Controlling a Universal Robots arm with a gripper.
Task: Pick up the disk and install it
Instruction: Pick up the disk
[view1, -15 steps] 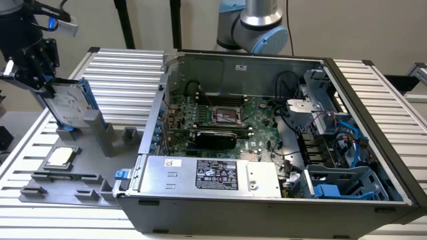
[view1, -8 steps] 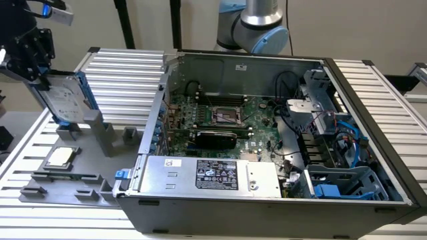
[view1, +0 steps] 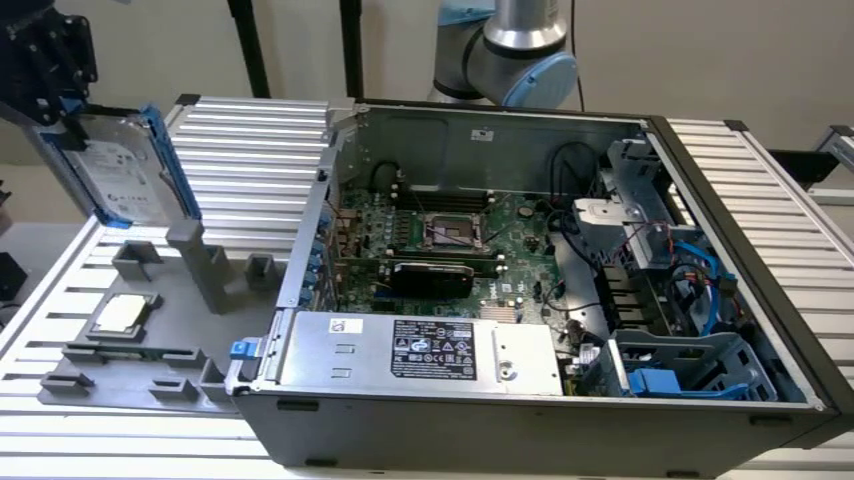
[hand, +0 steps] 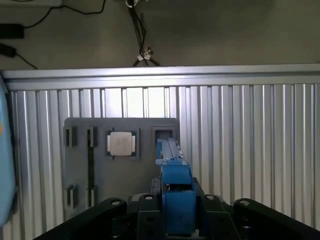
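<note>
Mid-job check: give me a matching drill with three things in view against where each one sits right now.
Things:
1. disk
2. silver square chip
3. grey metal box with a black label

Places:
A. lying in a recess of the grey tray
B. inside the open computer case, along its near wall
C. clamped in the gripper, outside the case

Pairs: 1-C, 2-A, 3-B
</note>
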